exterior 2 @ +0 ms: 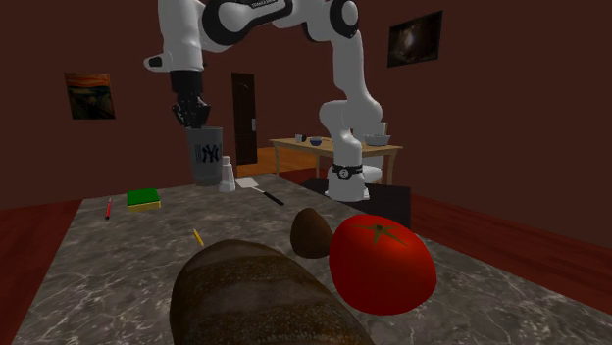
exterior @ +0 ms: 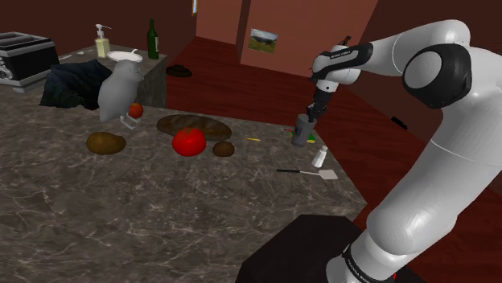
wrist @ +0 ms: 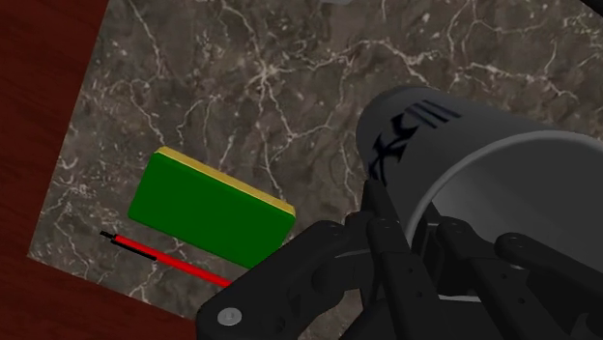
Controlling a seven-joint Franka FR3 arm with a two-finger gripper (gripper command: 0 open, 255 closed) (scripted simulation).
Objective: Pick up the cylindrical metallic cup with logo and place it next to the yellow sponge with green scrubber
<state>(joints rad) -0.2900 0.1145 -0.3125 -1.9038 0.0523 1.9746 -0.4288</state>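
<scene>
A grey cylindrical cup (exterior: 303,131) (exterior 2: 206,155) (wrist: 454,145) with a dark logo stands upright near the marble table's edge. My gripper (exterior: 313,110) (exterior 2: 193,118) (wrist: 398,230) comes down from above and is shut on the cup's rim, one finger inside and one outside. I cannot tell whether the cup's base touches the table. The sponge (exterior 2: 143,199) (wrist: 208,208), green on top with a yellow layer beneath, lies flat close beside the cup, toward the second exterior view's left. In the shoulder view a sliver of the sponge (exterior: 295,135) peeks out at the cup's right side.
A red pen (exterior 2: 108,208) (wrist: 164,259) lies past the sponge by the table edge. A small white shaker (exterior: 320,157) (exterior 2: 227,174) and a spatula (exterior: 310,172) (exterior 2: 260,191) sit near the cup. Farther off lie a tomato (exterior: 188,141), a bread loaf (exterior: 193,125) and a yellow pencil (exterior: 253,140).
</scene>
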